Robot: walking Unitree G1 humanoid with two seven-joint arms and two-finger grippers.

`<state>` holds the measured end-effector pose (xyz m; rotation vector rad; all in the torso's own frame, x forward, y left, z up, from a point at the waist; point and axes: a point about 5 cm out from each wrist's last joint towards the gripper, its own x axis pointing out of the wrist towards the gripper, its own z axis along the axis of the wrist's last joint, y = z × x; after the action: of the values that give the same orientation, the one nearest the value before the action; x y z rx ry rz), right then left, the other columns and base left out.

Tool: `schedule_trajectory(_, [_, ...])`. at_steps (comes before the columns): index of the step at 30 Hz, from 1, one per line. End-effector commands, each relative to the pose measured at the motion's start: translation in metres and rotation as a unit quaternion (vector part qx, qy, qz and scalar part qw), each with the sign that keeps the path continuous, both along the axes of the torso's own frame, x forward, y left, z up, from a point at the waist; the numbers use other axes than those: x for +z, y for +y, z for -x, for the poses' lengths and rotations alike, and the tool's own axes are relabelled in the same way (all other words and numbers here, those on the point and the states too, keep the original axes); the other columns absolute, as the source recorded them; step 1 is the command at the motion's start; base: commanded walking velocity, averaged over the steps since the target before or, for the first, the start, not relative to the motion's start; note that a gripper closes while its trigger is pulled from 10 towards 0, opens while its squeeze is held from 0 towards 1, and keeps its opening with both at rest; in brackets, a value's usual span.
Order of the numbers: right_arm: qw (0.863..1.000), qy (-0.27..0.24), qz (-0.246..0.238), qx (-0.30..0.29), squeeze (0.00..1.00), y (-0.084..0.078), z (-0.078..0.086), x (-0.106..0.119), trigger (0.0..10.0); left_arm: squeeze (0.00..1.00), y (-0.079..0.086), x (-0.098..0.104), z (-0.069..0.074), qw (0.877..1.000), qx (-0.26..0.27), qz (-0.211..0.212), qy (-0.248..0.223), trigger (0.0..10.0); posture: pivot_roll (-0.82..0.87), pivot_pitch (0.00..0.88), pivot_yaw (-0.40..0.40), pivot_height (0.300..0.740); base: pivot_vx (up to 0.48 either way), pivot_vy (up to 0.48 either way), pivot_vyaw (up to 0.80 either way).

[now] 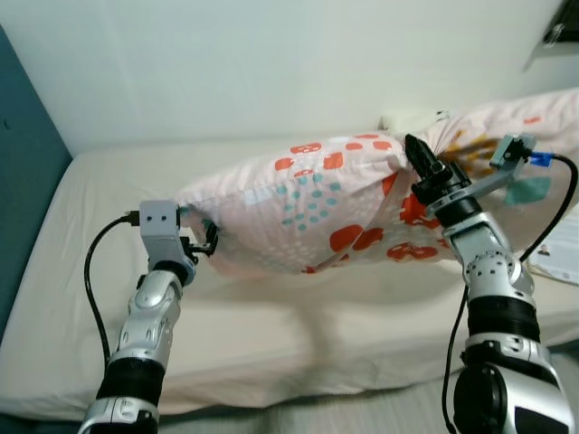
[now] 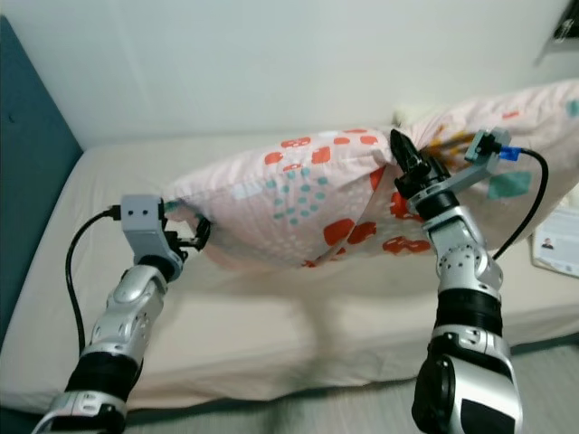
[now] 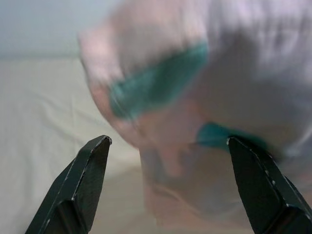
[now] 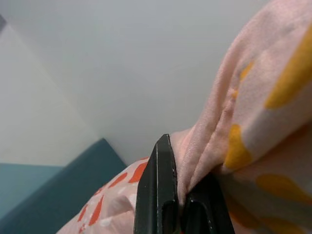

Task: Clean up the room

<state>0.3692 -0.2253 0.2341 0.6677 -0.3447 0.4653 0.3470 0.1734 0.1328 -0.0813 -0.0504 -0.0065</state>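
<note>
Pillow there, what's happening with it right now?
Right gripper shut on pillow. Left gripper open at its other end. Pillow lifted over the bed.

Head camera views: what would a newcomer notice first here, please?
First, the big patterned pillow held up above the bed, pink with red and teal spots. The right gripper is shut on a fold at its top edge, near the wall. The left gripper is open at the pillow's other end, its fingers on either side of the corner without pinching it.
</note>
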Motion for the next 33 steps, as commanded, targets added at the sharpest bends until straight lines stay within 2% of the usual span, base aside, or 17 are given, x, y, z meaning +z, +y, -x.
schedule_trajectory(1, [0.999,-0.043,0.009,-0.013,0.00,-0.002,0.003,0.017,0.0,0.00,-0.002,-0.008,0.003,1.000,-0.002,-0.002,0.011,10.0,-0.01,0.000,-0.048,0.740,0.000,0.000,0.00])
schedule_trajectory(2, [0.999,-0.042,0.011,-0.016,0.00,-0.001,0.003,0.016,4.3,0.00,-0.004,-0.010,0.004,1.000,-0.006,-0.009,0.013,10.0,-0.01,0.000,-0.048,0.740,0.000,0.000,0.00])
schedule_trajectory(3, [0.999,-0.042,0.011,-0.016,0.00,-0.001,0.003,0.016,4.3,0.00,-0.004,-0.010,0.004,1.000,-0.006,-0.009,0.013,10.0,-0.01,0.000,-0.048,0.740,0.000,0.000,0.00])
schedule_trajectory(4, [0.999,-0.045,0.022,-0.021,0.00,0.000,0.004,0.014,10.0,0.00,-0.006,-0.013,0.005,1.000,-0.012,-0.017,0.017,10.0,-0.01,0.000,-0.048,0.740,0.000,0.000,0.00])
schedule_trajectory(7, [0.998,-0.046,0.044,-0.018,0.00,0.004,0.007,0.008,10.0,0.00,-0.010,-0.018,0.010,0.999,-0.024,-0.026,0.021,10.0,-0.01,0.000,-0.048,0.740,0.000,0.000,0.20])
schedule_trajectory(11, [0.996,-0.053,0.072,0.024,0.00,0.022,0.017,-0.002,10.0,0.00,-0.019,-0.032,0.021,0.998,-0.047,-0.036,0.037,10.0,-0.01,0.000,-0.046,0.740,0.000,0.000,0.79])
schedule_trajectory(16, [0.996,-0.052,0.070,0.030,0.00,0.024,0.018,-0.003,10.0,0.00,-0.028,-0.036,0.026,0.996,-0.063,-0.045,0.040,10.0,-0.01,0.000,-0.046,0.740,0.000,0.000,0.79])
schedule_trajectory(19, [0.996,-0.054,0.070,0.032,0.00,0.024,0.018,-0.003,10.0,0.00,-0.031,-0.036,0.026,0.996,-0.067,-0.051,0.042,10.0,-0.01,0.000,-0.046,0.740,0.000,0.000,0.79])
schedule_trajectory(28, [0.994,-0.057,0.087,0.040,0.00,0.030,0.019,-0.002,10.0,0.00,-0.035,-0.032,0.023,0.996,-0.072,-0.048,0.029,10.0,-0.02,0.000,-0.048,0.740,0.000,-0.480,0.79])
schedule_trajectory(33, [0.993,-0.054,0.091,0.045,0.00,0.032,0.020,-0.004,10.0,0.00,-0.034,-0.029,0.023,0.997,-0.064,-0.034,0.026,10.0,-0.01,0.000,-0.048,0.740,0.000,0.000,0.79])
